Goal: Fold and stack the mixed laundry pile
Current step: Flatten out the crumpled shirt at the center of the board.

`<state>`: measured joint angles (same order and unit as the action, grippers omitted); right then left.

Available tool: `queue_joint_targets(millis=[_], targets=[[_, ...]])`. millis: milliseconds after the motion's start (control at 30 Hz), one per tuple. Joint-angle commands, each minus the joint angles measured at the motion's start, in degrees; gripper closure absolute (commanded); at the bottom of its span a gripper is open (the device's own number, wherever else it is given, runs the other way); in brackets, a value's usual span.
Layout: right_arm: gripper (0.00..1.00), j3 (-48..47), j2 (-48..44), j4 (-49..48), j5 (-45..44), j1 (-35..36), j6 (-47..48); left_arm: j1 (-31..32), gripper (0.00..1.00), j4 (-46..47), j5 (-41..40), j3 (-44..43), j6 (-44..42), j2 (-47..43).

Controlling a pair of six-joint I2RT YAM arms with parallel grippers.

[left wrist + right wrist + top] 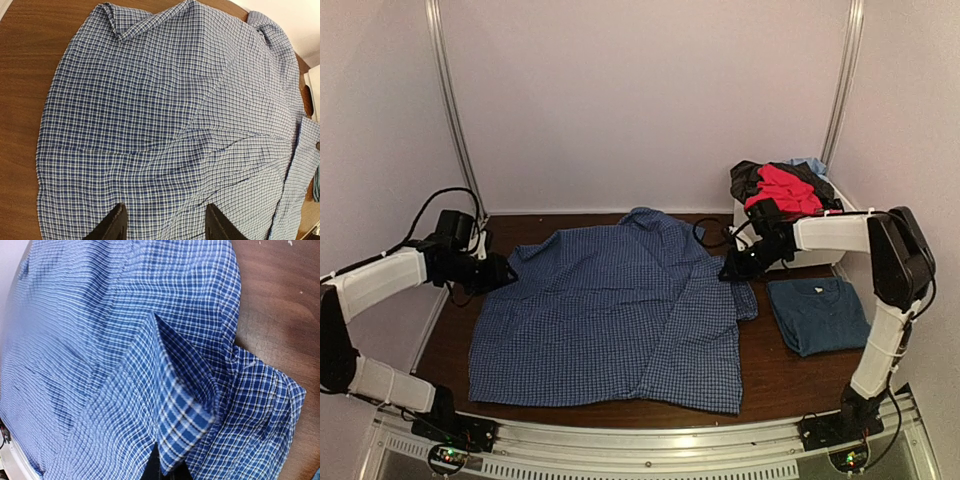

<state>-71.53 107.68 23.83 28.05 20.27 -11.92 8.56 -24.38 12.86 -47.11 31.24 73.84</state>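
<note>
Pale, plain walls close in a dark brown wooden tabletop (pixel 450 340). At its left edge the left gripper (pixel 505 272) reaches in low from the side, just at the left border of the blue-and-white small-check button shirt (pixel 610 310). In the left wrist view its two black fingers (pixel 117 225) stand apart above the checked cloth, with nothing between them.

The shirt lies spread flat over the middle of the tabletop. Its collar is toward the far edge and its hem is close to the near edge. Its right side is folded inward over the body, so a doubled panel runs down to the near right corner of the garment.

The right gripper (pixel 728 270) sits at the shirt's upper right edge, nearer the far edge than the near edge of the tabletop. Its jaws are closed on a raised fold of the checked cloth. In the right wrist view that fold rises as a ridge toward the camera, and rumpled fabric bunches beside it on the bare wood.

Further right, near the right edge, a plain dark-blue T-shirt (pixel 817 313) lies folded into a neat rectangle, apart from the checked shirt.

In the far right corner stands a white plastic bin (pixel 844 198). It is heaped with a red garment (pixel 785 190), a black garment (pixel 750 180) and a light-blue garment (pixel 810 165).
</note>
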Motion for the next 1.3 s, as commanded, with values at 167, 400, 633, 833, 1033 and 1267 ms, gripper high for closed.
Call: queue_joint_targets(millis=[167,400,633,833,1033,1267], targets=[[1.00,3.98,-12.86,-4.49,11.99,3.57,0.78,0.32,0.45,-10.33,-3.87,-2.41,-1.11,-4.59],[1.00,8.37,-20.35,-3.78,22.28,21.00,4.24,0.24,0.45,-5.39,-1.97,-4.71,0.19,1.07],[0.63,12.50,-15.44,-3.10,20.99,29.29,4.32,-0.56,0.42,0.86,0.45,-10.21,-1.67,8.08],[0.44,3.59,-12.29,-8.75,20.34,18.94,2.91,-0.77,0.42,4.42,3.00,-21.08,-6.35,22.96],[0.55,-15.08,3.89,-7.06,8.34,10.37,1.69,-0.48,0.52,8.01,6.17,-25.99,-3.50,33.92],[0.63,-30.75,21.77,0.49,1.77,9.74,3.73,-0.47,0.69,4.88,1.18,-23.39,-0.69,36.89]])
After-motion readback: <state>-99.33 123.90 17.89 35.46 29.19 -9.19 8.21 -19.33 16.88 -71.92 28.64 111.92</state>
